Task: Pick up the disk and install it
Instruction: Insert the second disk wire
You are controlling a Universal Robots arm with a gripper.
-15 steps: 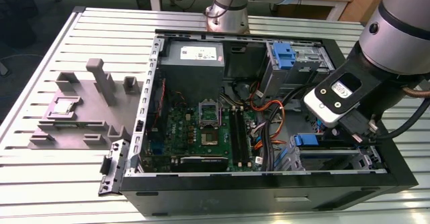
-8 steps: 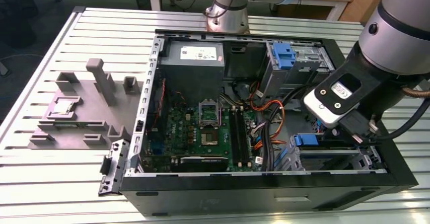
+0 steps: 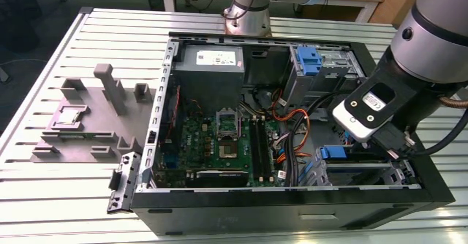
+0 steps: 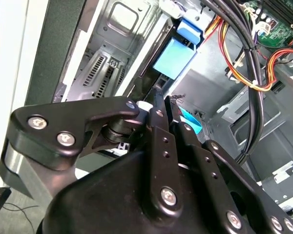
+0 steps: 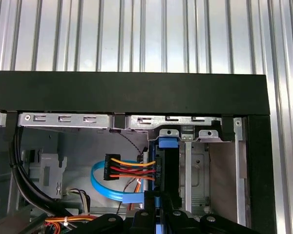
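The disk [image 5: 168,168] stands on edge in the drive bay at the open computer case's corner, its blue carrier rail facing the case's inside. In the second wrist view the disk's blue rail end [image 4: 177,54] points out of the metal cage. My gripper [image 5: 160,202] is shut on the disk's near end, black fingers [image 4: 156,122] pressed close either side of it. In the exterior view the gripper [image 3: 391,148] reaches down inside the case at the exterior view's right, just beside the disk's blue carrier [image 3: 334,153].
Red, yellow and blue cables [image 5: 124,170] hang close beside the bay. The metal drive cage [image 3: 362,172] sits along the case's front wall. Farther in are the motherboard [image 3: 219,140], a grey power-supply box [image 3: 210,63] and an upright blue bracket [image 3: 310,60]. A grey fixture [image 3: 87,118] lies outside the case.
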